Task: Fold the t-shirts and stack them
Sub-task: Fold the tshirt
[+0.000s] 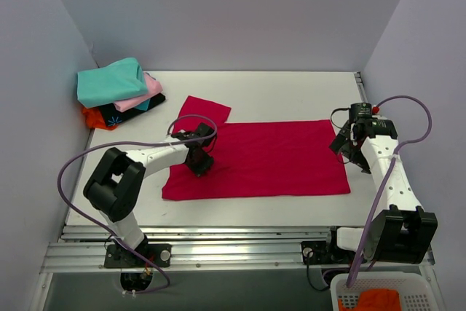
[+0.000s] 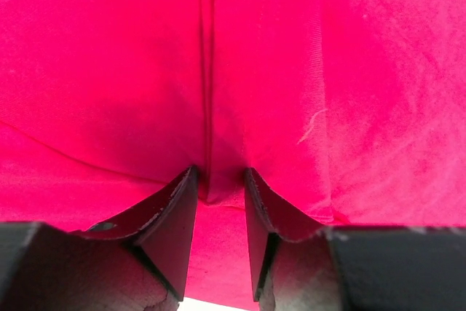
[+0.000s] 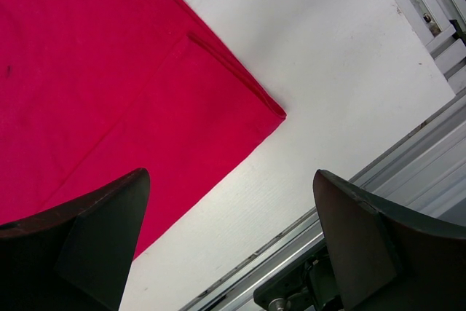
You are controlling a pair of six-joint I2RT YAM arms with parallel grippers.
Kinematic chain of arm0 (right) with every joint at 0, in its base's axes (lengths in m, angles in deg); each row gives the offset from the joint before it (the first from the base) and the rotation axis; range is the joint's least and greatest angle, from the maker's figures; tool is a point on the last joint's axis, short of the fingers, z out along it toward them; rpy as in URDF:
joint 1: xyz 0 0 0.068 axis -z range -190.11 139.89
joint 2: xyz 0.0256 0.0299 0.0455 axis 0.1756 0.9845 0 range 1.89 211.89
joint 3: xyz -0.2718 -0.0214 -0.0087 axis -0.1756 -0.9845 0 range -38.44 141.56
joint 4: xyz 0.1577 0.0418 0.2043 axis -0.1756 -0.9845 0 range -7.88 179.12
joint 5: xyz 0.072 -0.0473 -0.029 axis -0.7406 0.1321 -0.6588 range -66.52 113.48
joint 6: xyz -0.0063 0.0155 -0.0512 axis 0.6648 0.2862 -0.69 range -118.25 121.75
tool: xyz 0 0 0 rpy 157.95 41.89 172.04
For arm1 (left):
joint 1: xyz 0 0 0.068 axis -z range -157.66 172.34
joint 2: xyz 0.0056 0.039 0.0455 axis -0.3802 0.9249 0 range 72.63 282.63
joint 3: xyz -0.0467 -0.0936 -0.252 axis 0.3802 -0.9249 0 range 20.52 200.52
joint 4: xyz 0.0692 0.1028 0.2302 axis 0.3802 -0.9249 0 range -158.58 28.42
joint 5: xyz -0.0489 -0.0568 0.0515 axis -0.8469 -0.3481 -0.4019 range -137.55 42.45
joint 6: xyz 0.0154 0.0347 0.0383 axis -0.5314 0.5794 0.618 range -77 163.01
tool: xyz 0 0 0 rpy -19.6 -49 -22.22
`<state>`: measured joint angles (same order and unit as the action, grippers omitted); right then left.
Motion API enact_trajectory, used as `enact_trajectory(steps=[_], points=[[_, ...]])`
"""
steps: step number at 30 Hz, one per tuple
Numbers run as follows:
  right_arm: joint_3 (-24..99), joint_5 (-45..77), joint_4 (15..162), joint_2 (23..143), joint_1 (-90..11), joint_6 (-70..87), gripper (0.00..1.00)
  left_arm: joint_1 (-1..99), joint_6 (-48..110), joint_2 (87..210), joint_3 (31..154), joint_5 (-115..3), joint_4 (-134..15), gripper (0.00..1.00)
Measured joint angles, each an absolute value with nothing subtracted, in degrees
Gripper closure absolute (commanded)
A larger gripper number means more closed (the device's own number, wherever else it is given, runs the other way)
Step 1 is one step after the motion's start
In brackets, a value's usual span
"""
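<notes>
Left gripper (image 1: pixel 200 167) is down on the red shirt (image 1: pixel 277 158), its jaws narrowing toward a raised ridge of cloth. In the left wrist view both fingers (image 2: pixel 171 216) are still apart and closing on that ridge, with the red shirt not yet pinched. Right gripper (image 1: pixel 349 143) hangs at the red shirt's right edge, jaws spread wide, with nothing between them.

Location: the red shirt lies flat on the table (image 1: pixel 291 92), long axis running left to right. One sleeve (image 1: pixel 205 111) projects toward the far side at the left end. The stack (image 1: pixel 116 92) of folded shirts sits in the far left corner, apart from the red shirt.

Governing relation: the coming pinch point lies inboard of the left edge, and most of the cloth extends from it to the right, toward the right gripper. In the right wrist view a corner (image 3: pixel 280 113) of the red shirt lies ahead of the open fingers, not between them.

Assessment: a fold across the long axis appears to be the step in hand. The left arm alone is engaged; the right gripper would need to descend onto the corner before assisting.
</notes>
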<state>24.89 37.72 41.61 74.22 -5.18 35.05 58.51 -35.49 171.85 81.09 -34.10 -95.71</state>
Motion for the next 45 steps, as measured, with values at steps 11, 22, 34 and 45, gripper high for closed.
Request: enact_trajectory(steps=[11,22,34,45], points=[[24.9,37.7,41.9,74.9,-5.7,34.8,0.11,58.6,-35.2,173.1,82.9,-34.1,-95.7,0.69],[24.9,38.1,42.2,75.0,-5.7,34.6,0.11,58.6,-34.3,174.1,84.1,-34.1,-96.1,0.94],[24.9,38.2,42.7,75.0,-5.7,34.6,0.12,58.6,-32.0,175.5,93.9,-33.6,-100.7,0.98],[24.9,38.1,43.1,75.7,-5.7,34.6,0.12,57.0,-27.7,183.1,104.3,-33.9,-102.6,0.09]])
